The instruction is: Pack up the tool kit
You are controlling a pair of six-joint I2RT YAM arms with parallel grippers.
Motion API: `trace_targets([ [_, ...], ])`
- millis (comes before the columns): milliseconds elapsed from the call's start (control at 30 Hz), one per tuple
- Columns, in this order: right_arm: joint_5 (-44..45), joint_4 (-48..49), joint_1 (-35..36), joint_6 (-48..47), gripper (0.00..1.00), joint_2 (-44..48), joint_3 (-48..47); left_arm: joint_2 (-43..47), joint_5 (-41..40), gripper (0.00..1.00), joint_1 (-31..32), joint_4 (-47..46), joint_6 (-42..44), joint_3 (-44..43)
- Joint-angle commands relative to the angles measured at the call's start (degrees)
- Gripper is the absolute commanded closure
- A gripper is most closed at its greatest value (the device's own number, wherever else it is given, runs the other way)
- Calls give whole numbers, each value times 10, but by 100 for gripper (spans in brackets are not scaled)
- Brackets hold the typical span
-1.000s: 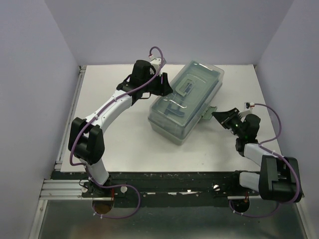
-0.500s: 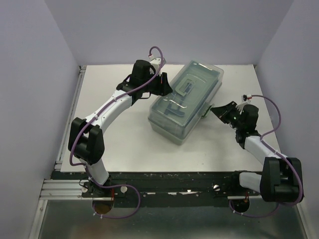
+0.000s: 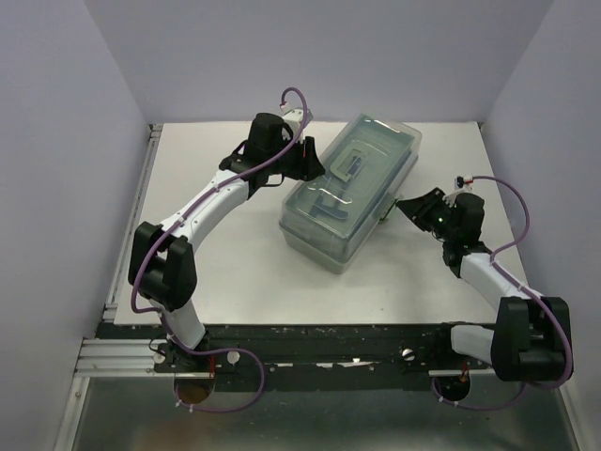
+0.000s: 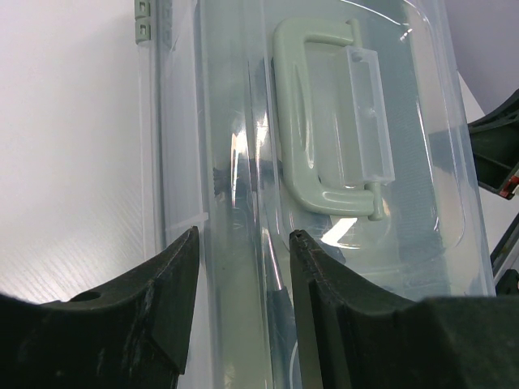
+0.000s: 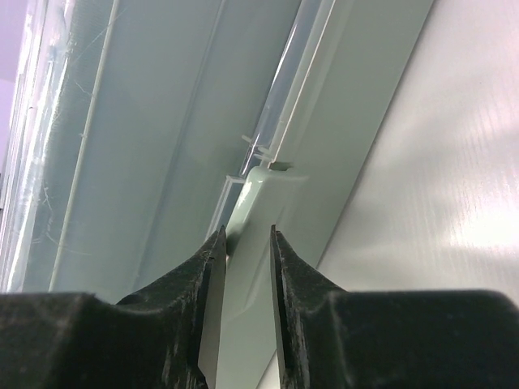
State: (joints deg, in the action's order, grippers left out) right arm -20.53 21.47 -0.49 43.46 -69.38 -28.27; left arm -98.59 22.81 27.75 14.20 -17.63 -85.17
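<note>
The tool kit's pale green box point(image 3: 324, 240) lies slantwise mid-table, its translucent lid point(image 3: 362, 169) down and dark tools dimly showing through it. My left gripper point(image 3: 308, 162) sits at the box's back left edge. In the left wrist view it point(image 4: 239, 239) is open, its fingers straddling the lid's rim, and the green handle point(image 4: 296, 121) lies flat ahead of it. My right gripper point(image 3: 402, 207) is at the box's right side. Its point(image 5: 246, 235) jaws stand narrowly open on either side of the green latch point(image 5: 258, 190).
The white table point(image 3: 235, 272) is walled by pale panels at the back and sides. A metal rail point(image 3: 131, 225) runs along the left edge. Bare tabletop point(image 5: 454, 203) lies to the right of the box beside my right gripper.
My right arm has shifted slightly at the box's right side, and the latch that stuck out now lies closer to the wall. Its jaws have parted slightly. The left arm has not moved.
</note>
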Motion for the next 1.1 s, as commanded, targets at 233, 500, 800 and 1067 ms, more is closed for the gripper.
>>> trace_targets([
  [233,36,-56,5,-11,62,-1,-6,-2,34,52,9,86,11,22],
  [500,39,-47,20,-4,62,4,-6,-4,36,53,11,87,9,23],
  [800,51,-55,22,0,58,16,-9,-5,38,53,14,87,9,22],
  [1067,54,-53,23,0,56,14,-12,-7,39,54,16,87,9,20],
])
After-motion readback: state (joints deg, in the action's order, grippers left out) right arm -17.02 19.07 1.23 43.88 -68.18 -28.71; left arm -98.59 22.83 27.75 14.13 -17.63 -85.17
